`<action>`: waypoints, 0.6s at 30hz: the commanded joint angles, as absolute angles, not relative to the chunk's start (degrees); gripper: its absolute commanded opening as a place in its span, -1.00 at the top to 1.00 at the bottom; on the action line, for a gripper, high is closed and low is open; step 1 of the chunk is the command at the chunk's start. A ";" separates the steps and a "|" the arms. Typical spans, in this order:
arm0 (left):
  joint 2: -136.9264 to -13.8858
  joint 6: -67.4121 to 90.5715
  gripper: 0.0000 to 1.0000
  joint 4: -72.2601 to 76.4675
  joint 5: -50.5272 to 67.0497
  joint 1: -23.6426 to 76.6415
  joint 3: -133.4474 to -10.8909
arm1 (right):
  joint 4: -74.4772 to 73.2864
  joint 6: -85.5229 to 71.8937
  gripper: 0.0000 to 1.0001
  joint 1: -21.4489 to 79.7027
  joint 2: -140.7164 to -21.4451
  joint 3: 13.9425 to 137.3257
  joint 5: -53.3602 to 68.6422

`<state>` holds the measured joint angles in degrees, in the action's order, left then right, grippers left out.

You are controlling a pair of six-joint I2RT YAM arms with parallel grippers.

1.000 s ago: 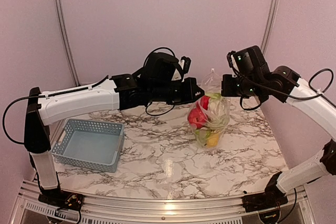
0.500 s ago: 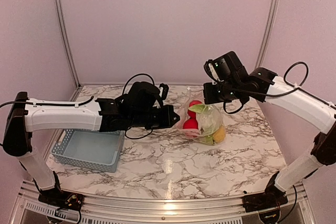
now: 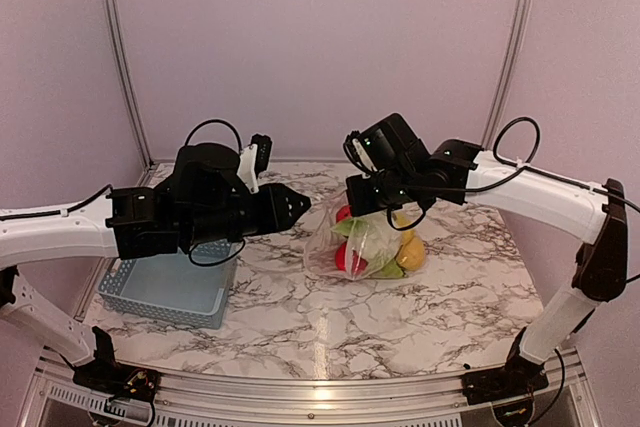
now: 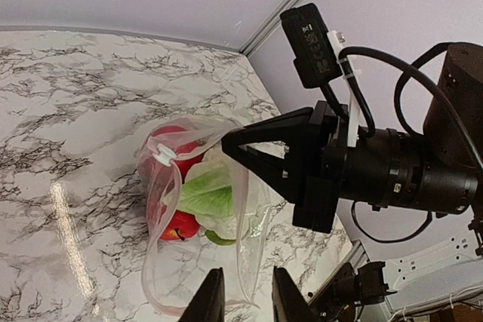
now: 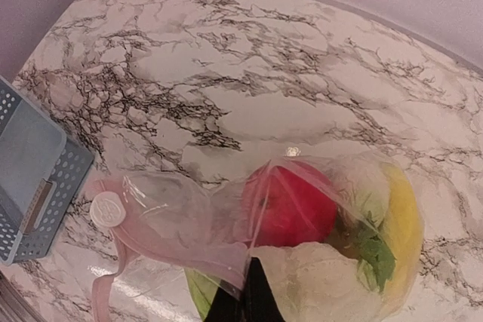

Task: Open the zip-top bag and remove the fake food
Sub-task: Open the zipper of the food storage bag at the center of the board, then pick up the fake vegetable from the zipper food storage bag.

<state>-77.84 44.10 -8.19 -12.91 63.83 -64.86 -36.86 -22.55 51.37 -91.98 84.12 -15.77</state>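
Right wrist view: the right gripper has its fingers pinched together on the pink zip rim of the clear, crinkly zip-top bag, over the veined marble table. Inside bulge a glossy red apple, a smooth yellow fruit and a pale leafy cabbage. The left gripper has its 2 fingers narrowly apart, close to the bag's loose film.

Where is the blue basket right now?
In the top view, the blue basket sits at the left, near side of the marble table, well apart from the zip-top bag toward the middle.
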 commanded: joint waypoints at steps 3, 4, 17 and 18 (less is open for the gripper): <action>-86.30 43.24 0.52 -3.67 -8.53 64.18 -65.07 | -33.76 -23.90 1.00 52.84 -92.64 88.16 -13.73; -88.31 43.43 0.52 -3.13 -8.17 63.98 -65.99 | -34.02 -23.98 1.00 53.09 -92.86 88.42 -13.86; -97.32 51.25 0.23 10.72 -0.27 58.03 -63.26 | -34.20 -24.84 1.00 53.79 -92.93 88.33 -12.86; -97.42 51.50 0.19 11.73 -0.09 57.77 -62.78 | -34.07 -24.86 1.00 53.87 -93.05 88.33 -12.84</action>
<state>-96.01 49.50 5.78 -2.07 58.78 -63.96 -36.47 -24.01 53.01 -92.88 85.47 -13.54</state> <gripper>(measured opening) 0.377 0.006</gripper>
